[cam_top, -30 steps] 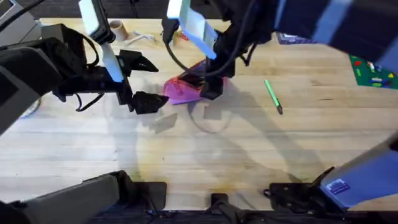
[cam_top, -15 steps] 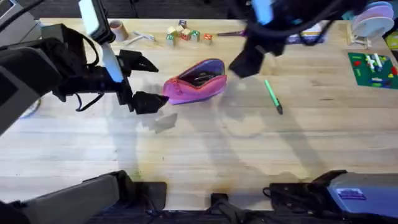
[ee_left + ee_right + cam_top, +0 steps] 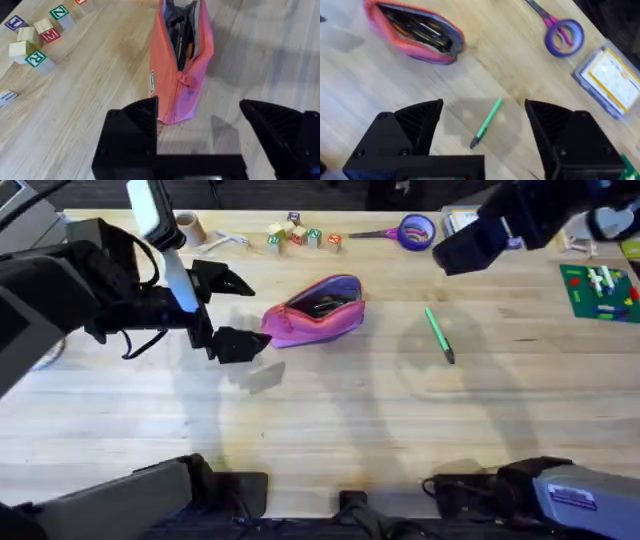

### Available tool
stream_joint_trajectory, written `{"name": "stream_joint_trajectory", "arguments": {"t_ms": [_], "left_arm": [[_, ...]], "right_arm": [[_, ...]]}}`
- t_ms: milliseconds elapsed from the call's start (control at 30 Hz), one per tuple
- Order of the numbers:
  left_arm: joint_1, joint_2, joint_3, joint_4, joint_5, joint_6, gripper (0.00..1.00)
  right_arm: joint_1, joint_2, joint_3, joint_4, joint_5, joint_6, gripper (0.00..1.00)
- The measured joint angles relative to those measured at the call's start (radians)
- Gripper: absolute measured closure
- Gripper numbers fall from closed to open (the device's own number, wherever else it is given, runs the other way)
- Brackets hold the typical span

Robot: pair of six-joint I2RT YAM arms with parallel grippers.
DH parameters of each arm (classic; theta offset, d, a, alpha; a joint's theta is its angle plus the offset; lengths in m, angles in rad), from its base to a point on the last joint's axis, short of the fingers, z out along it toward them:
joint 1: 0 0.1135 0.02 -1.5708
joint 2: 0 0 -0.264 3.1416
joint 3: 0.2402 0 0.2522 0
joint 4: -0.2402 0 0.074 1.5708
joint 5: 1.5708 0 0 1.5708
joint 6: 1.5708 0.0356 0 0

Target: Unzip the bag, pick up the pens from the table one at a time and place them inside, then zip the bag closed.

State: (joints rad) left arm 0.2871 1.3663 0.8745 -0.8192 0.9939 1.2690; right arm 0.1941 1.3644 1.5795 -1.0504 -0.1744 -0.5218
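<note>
Unzipped already: pink bag [image 3: 313, 311] lying mid-bench with its mouth gaping, dark slim items visible inside, so apparently some pens stowed. One green pen [image 3: 439, 334] left out on the bench [image 3: 330, 430], well apart from the bag toward the right side, dark tip pointing toward the near edge. By this reckoning: opening done, loading nearly done, last pen and the zip-up outstanding. Left claw [image 3: 232, 312] just beside the bag's near end, jaws spread wide, gripping nothing; from the left wrist view, bag end [image 3: 180, 60] sitting between and just ahead of the black fingers. Right claw [image 3: 482, 125] raised above the green pen [image 3: 486, 122], jaws likewise wide apart and empty. Bag soft, woven fabric, oblong, slumping into a boat shape, small pull tab on its side seam, likely to deform under a pinch. Pen a hard, slim, smooth stick, likely to roll. Bench pale planked wood with visible grain. Purple-handled scissors [image 3: 405, 230] and lettered wooden blocks [image 3: 300, 235] along the far edge, untouched.
</note>
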Motion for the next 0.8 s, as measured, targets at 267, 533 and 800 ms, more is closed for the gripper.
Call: {"name": "stream_joint_trajectory", "arguments": {"t_ms": [267, 533, 800], "left_arm": [[0.000, 0.000, 0.000, 0.000, 0.000, 0.000, 0.008], [0.000, 0.000, 0.000, 0.000, 0.000, 0.000, 0.007], [0.000, 0.000, 0.000, -0.003, 0.000, 0.000, 0.008]], "right_arm": [[-0.065, -0.010, 0.000, -0.051, 0.061, 0.092, 0.004], [-0.075, -0.028, -0.088, -0.026, 0.070, 0.114, 0.003], [-0.075, -0.091, -0.326, 0.105, 0.073, 0.135, 0.004]]}}
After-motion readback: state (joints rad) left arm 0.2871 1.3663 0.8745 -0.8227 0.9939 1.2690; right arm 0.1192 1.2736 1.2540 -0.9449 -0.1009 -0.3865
